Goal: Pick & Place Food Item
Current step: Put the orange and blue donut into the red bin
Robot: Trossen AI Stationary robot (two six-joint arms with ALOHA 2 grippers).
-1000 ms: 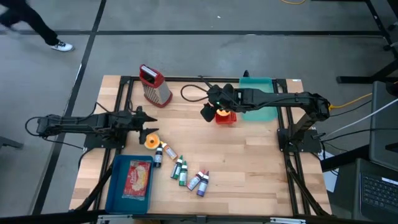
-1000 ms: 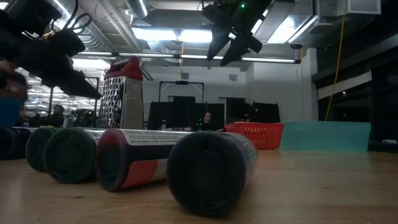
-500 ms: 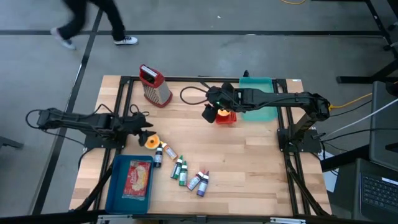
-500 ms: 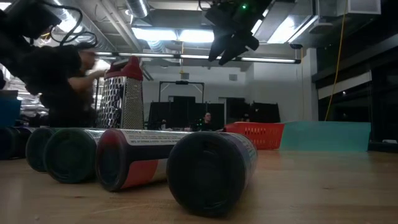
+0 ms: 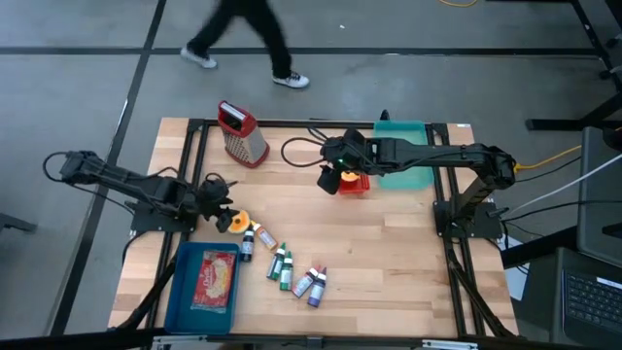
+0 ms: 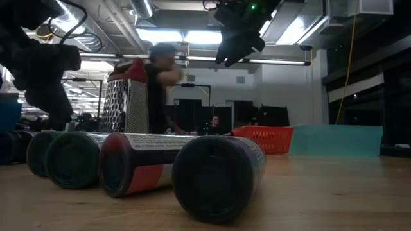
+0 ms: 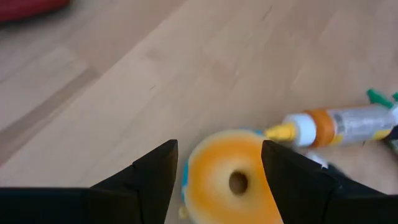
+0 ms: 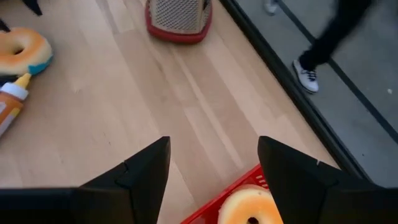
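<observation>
A wooden bench [image 5: 389, 262] fills the overhead view, with a dark robot arm reaching in from each side. Beyond its far edge, a person [image 5: 248, 39] walks across the grey floor.

A teal bin sits near the far right corner. A blue tray [image 5: 180, 292] sits at the near left corner and holds a red-patterned packet [image 5: 216, 282]. A metal box grater [image 5: 243, 134] with a red handle stands upright near the far edge, left of centre. A small red basket [image 5: 355, 183] sits just beside the teal bin, toward the bench's middle, with an orange doughnut [image 8: 247, 208] lying in it.

A second orange doughnut [image 5: 236, 222], with a blue rim, lies flat on the bare wood near the left edge. A row of small bottles [image 5: 284, 267] runs from it toward the near edge; the nearest, an orange-capped bottle [image 7: 339, 124], has its tip touching the doughnut.

The left end effector [image 5: 216, 197] hangs above this doughnut, fingers [image 7: 155, 171] spread apart with nothing between them. The right end effector [image 5: 328, 178] is above the red basket's left end, its fingers [image 8: 146, 168] also spread and empty.
</observation>
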